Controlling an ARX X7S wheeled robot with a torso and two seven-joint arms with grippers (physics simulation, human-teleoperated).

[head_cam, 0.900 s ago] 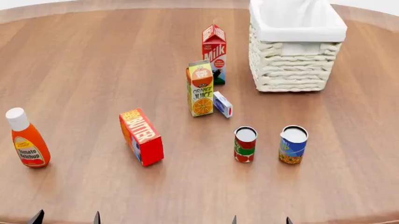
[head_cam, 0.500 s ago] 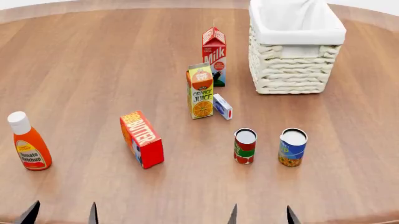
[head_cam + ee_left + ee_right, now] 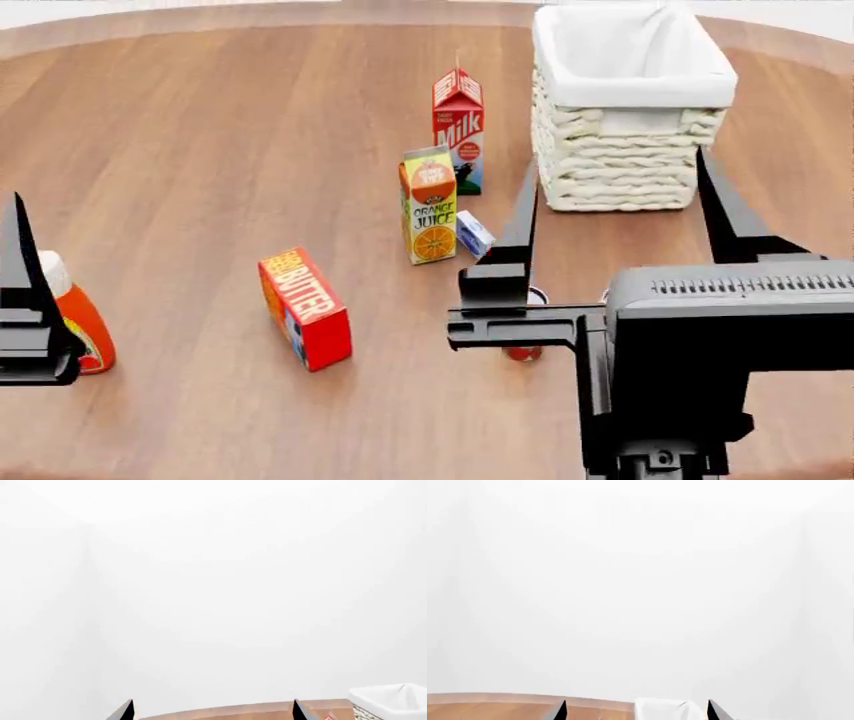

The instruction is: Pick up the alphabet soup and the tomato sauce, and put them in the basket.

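Basket [image 3: 627, 160] — cream wicker, white-lined

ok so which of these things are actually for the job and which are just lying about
For the job: tomato sauce, basket, alphabet soup (hidden behind the right gripper).
Lying about: milk carton, orange juice carton, butter box, ketchup bottle, small blue-and-white box.

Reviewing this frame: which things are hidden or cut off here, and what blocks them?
- Alphabet soup: head view, fully behind the right gripper.
- Tomato sauce: head view, only slivers show around that gripper's bar.
- Ketchup bottle: head view, partly behind the left gripper's finger.
- Basket: both wrist views, cut off by the edge.
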